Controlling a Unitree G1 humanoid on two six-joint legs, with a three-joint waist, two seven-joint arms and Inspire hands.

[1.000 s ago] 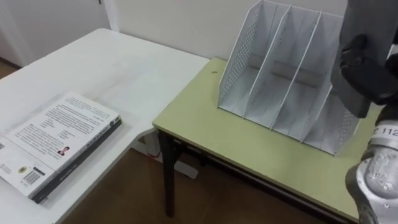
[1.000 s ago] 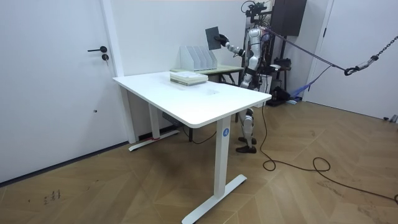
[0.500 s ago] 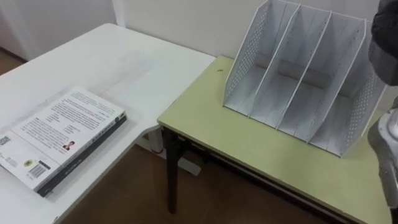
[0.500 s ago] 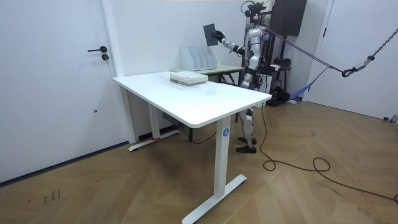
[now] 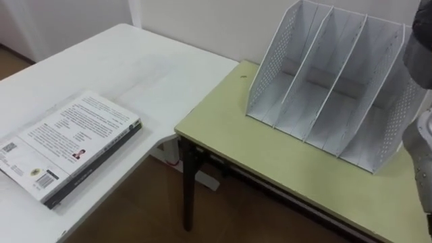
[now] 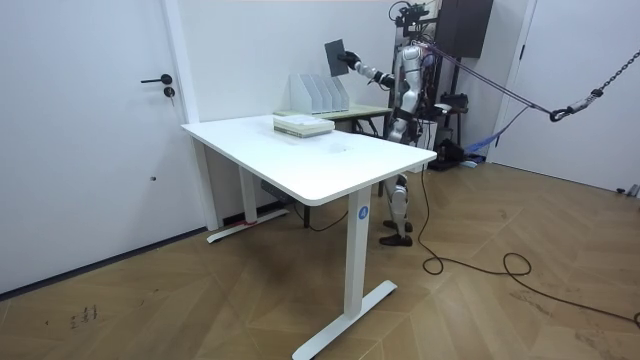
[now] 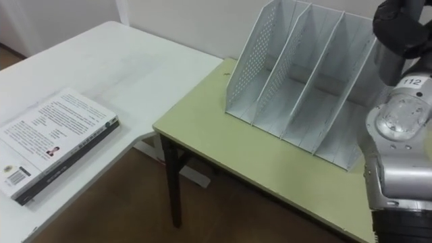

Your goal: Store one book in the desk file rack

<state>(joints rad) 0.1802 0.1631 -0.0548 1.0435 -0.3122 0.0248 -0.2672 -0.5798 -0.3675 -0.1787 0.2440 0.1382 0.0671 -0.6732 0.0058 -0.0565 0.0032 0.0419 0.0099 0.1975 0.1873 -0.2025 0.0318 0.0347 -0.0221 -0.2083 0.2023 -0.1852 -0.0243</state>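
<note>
A white mesh file rack (image 5: 337, 88) with four open slots stands on a yellow-green table (image 5: 270, 158). My right hand (image 7: 398, 27) is raised at the rack's right end, above its rim. In the room view that hand (image 6: 351, 63) is shut on the lower corner of a dark book (image 6: 336, 52), held upright over the rack (image 6: 318, 92). My left hand (image 6: 393, 122) hangs low at my side in the room view. A short pile of books (image 5: 67, 145) with a white printed cover on top lies on the white desk (image 5: 135, 67).
The white desk meets the yellow-green table at a corner, with a gap of wooden floor (image 5: 148, 216) below. A white wall runs right behind the rack. I stand behind the small table, by a dark cabinet (image 6: 465, 28).
My right arm has lifted the dark book a little higher and further over the rack. The eye view has shifted, so the hand now sits at its upper right edge.
</note>
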